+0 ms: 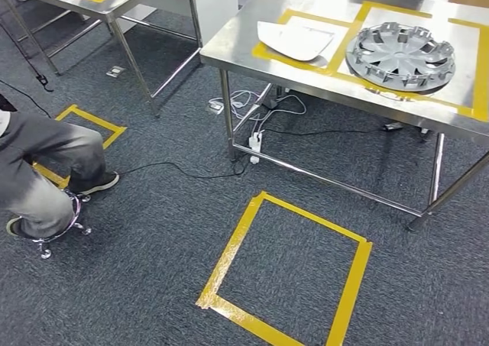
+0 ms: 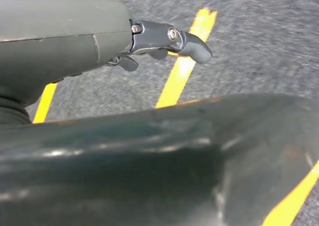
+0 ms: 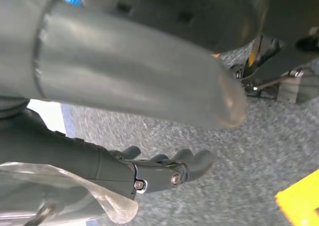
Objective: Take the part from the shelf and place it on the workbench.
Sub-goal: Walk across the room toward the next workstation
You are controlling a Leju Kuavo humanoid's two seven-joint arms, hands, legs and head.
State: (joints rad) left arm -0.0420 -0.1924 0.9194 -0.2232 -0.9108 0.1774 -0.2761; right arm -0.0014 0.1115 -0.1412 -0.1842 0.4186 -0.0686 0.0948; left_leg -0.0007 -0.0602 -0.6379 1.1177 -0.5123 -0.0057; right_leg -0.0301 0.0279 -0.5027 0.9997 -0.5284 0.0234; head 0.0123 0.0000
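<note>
A steel workbench [image 1: 231,52] stands ahead on the right, marked with yellow tape boxes. A flat white part [image 1: 294,39] lies in one box and a silver wheel cover [image 1: 400,56] in the box beside it. My left hand [image 2: 94,41] hangs over the grey carpet with its fingers [image 2: 188,44] stretched out and nothing in them. My right hand [image 3: 124,86] also hangs low over the carpet, thumb and dark fingers [image 3: 169,168] apart, holding nothing. A clear film shows near its wrist.
A person [image 1: 46,170] sits on a wheeled stool at the left. A yellow tape square [image 1: 231,247] marks the carpet in front of the workbench. Cables and a power strip [image 1: 255,140] lie under the workbench. Another steel table [image 1: 104,6] stands at the back left.
</note>
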